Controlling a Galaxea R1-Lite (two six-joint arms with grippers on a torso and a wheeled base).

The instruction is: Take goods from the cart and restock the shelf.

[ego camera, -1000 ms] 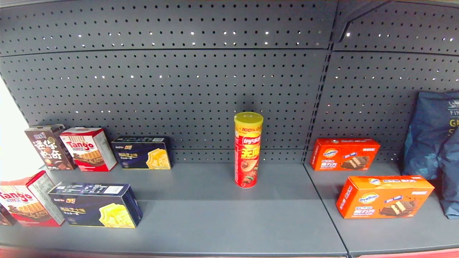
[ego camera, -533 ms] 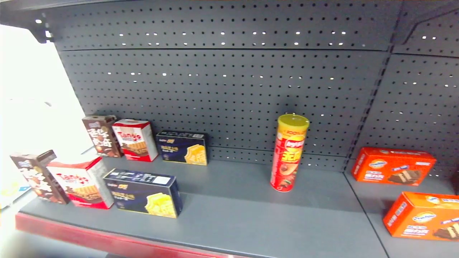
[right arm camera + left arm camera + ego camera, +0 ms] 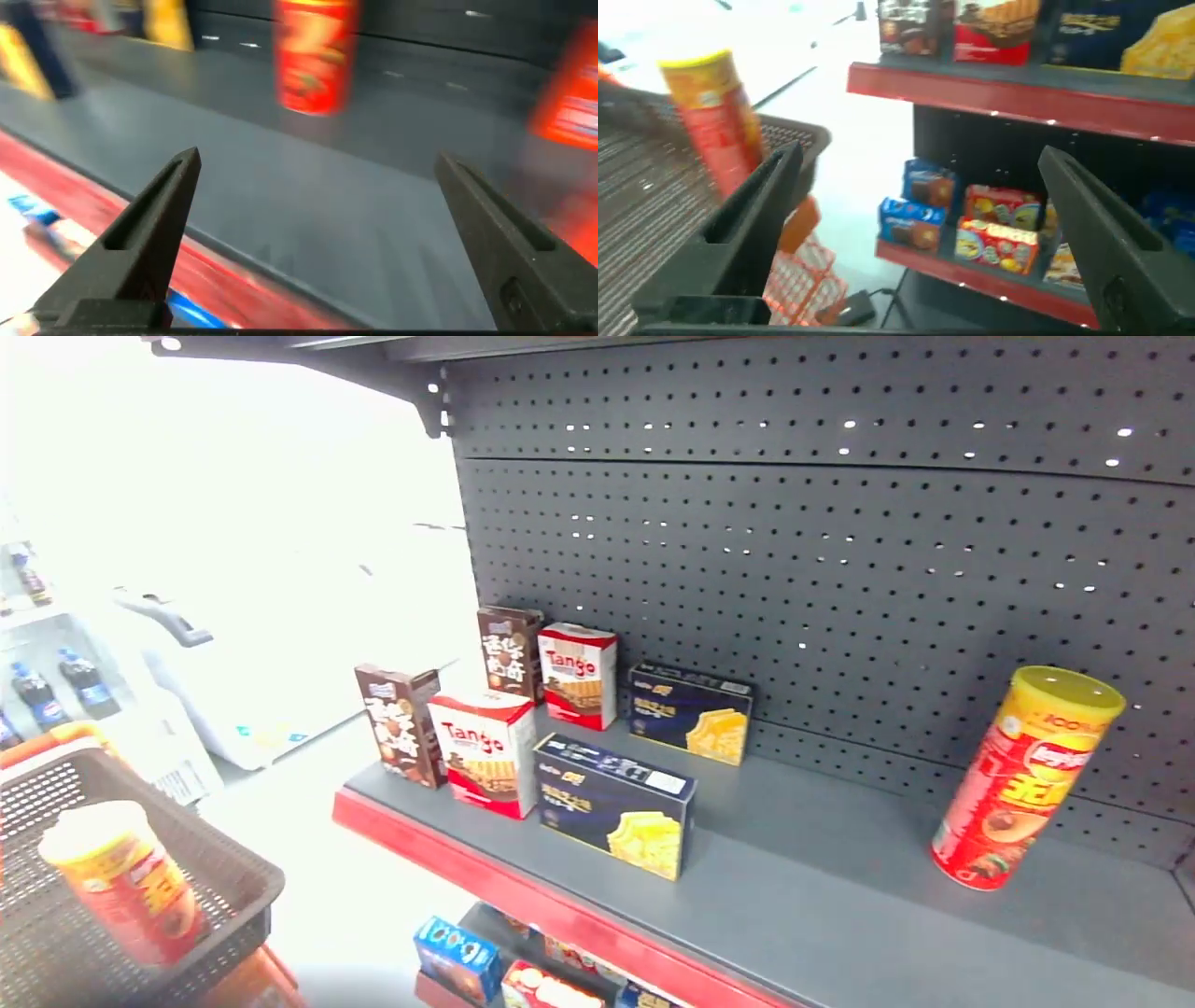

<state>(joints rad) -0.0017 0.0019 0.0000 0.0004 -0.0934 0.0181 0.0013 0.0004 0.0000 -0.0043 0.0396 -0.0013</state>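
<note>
Chip can [image 3: 715,121] in basket [image 3: 645,187], beyond left gripper [image 3: 920,154]

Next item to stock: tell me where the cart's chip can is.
Head view, lower left: the chip can stands in the dark mesh basket, left of the red-edged shelf.

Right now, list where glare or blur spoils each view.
Head view: much of the area left of the shelf is blown out white, and light shines through the pegboard holes. Left wrist view: the floor glares, and the basket's chip can is soft. Right wrist view: the shelf's chip can is smeared.
</note>
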